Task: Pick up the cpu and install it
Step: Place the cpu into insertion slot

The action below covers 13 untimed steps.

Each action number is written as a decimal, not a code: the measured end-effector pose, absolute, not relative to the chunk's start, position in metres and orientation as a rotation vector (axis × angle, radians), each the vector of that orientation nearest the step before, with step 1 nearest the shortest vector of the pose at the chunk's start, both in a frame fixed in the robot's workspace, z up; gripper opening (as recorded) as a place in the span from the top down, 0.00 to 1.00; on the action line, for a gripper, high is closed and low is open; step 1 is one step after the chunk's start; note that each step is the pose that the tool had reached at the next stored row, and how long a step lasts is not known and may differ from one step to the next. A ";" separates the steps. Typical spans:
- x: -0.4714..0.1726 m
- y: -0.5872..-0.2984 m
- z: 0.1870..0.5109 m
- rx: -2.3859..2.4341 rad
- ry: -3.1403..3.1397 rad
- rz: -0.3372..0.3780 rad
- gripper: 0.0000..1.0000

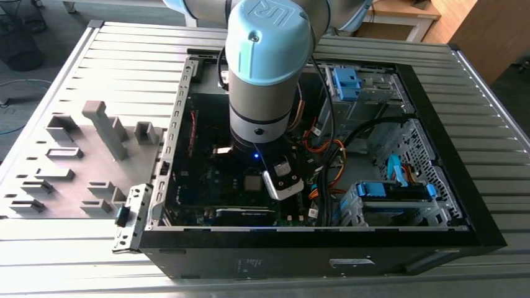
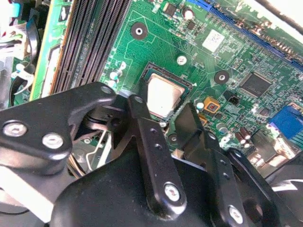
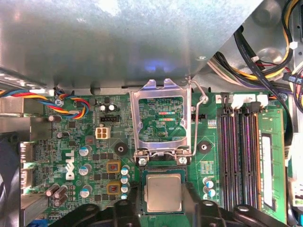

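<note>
The cpu (image 2: 164, 97) is a small silvery-grey square lying flat in its socket on the green motherboard (image 2: 156, 42); it also appears in the first wrist view, cpu (image 3: 163, 192), and in the exterior view as a small grey square, cpu (image 1: 252, 182). My gripper (image 2: 164, 108) hangs just above it, open, with one black finger on each side of the chip and a gap to both. The socket's metal load plate (image 3: 161, 118) stands flipped up, its lever (image 3: 199, 118) raised beside it. The arm (image 1: 260, 81) reaches down into the open computer case (image 1: 463, 205).
Black memory slots (image 3: 239, 156) run beside the socket. Orange, yellow and black cables (image 1: 327, 149) cross the case. Blue drive brackets (image 1: 389, 189) sit at the exterior view's right. A grey tray with plastic blocks (image 1: 91, 155) lies outside the case at the exterior view's left.
</note>
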<state>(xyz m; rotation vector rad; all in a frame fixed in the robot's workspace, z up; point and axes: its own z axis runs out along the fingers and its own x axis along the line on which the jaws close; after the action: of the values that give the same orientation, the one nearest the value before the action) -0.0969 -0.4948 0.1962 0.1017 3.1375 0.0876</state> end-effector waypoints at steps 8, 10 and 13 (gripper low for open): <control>-0.097 -0.495 0.196 0.102 3.137 0.088 0.40; -0.097 -0.495 0.196 0.102 3.137 0.088 0.53; -0.097 -0.495 0.196 0.102 3.137 0.088 0.64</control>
<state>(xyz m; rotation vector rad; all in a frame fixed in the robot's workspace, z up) -0.0970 -0.4948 0.1959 0.1017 3.1375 0.0876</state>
